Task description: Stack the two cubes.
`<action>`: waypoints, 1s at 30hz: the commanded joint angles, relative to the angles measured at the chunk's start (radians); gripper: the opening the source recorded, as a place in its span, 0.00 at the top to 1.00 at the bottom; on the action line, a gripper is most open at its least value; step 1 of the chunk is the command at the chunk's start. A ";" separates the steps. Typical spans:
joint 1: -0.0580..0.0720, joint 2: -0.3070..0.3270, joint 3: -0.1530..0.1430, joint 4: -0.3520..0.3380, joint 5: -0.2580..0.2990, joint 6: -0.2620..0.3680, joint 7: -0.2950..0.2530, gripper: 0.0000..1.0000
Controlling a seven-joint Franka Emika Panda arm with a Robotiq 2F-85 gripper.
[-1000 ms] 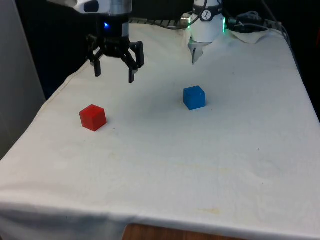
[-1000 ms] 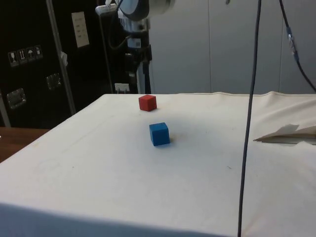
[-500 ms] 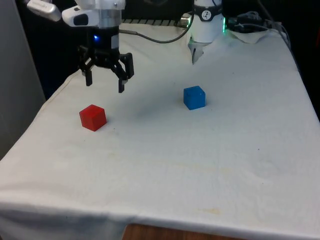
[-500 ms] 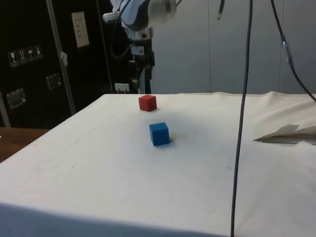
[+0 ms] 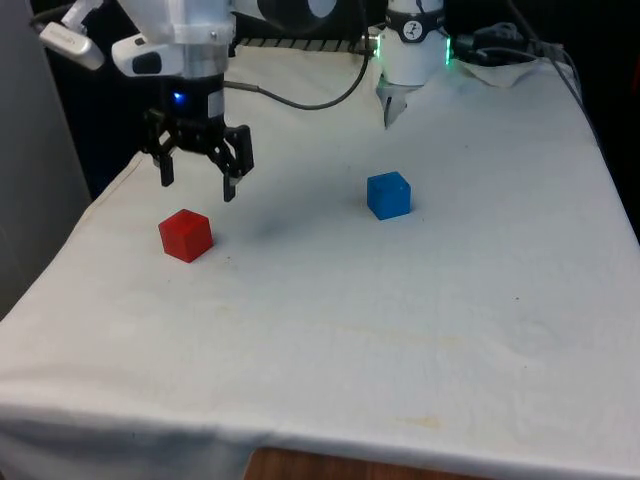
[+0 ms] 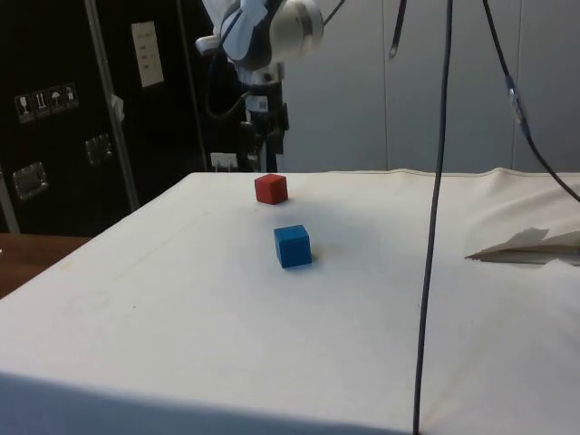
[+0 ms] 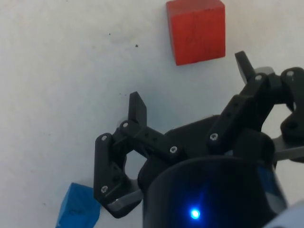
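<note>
Black gripper [image 5: 197, 180] hangs in the air with its fingers spread wide, nothing between them. In the wrist view the gripper [image 7: 190, 88] shows both fingertips [image 7: 137, 105] apart with only bare cloth between them.

Red cube [image 5: 186, 235] sits on the cloth just below the gripper in the front view, at about 6 o'clock from the fingertips, not touching. In the wrist view the red cube [image 7: 196, 30] lies past the fingertips, outside the gap, off toward one finger. Side view puts the gripper [image 6: 265, 145] above and a little behind the red cube [image 6: 271, 188].

Blue cube [image 5: 388, 194] stands well apart from the red one, at roughly 3 o'clock from it in the front view, flat on the cloth. In the side view the blue cube [image 6: 293, 246] is at about 5 o'clock from the red cube, nearer the camera. Wrist view catches a corner of the blue cube [image 7: 77, 206] behind the gripper body.

White cloth [image 5: 400, 320] covers the table; both cubes rest on it separately, unstacked. White arm [image 5: 185, 40] rises from the gripper at 12 o'clock.
</note>
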 commanded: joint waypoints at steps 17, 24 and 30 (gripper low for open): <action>-0.018 0.058 -0.004 0.039 0.113 -0.002 -0.063 0.00; -0.036 0.101 -0.005 0.085 0.149 -0.022 -0.073 0.00; -0.031 0.128 -0.012 0.107 0.155 -0.024 -0.054 0.00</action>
